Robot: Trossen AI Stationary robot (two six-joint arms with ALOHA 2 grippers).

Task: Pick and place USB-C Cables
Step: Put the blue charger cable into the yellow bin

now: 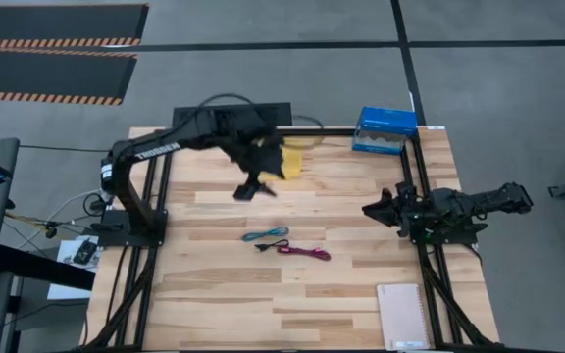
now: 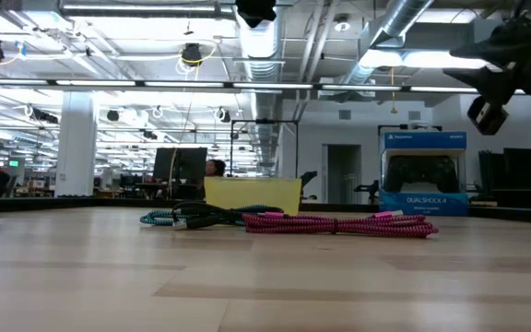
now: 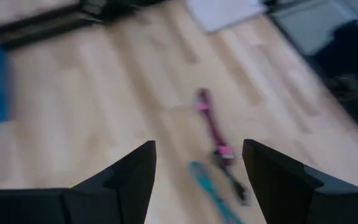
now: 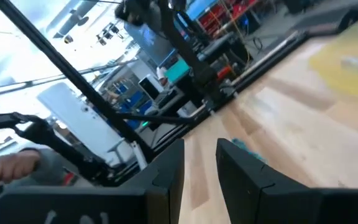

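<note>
The USB-C Cables, teal, black and magenta, are laid mid-table, judged light and limp, best pinched at the bundled middle by the empty, half-open left hand held above them; the right hand, nearly closed and empty, is parked at the table's right edge.

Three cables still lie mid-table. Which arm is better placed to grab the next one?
Probably the left. The left gripper hangs open just behind the teal cable, black cable and magenta cable. The right gripper waits at the table's right side.
</note>
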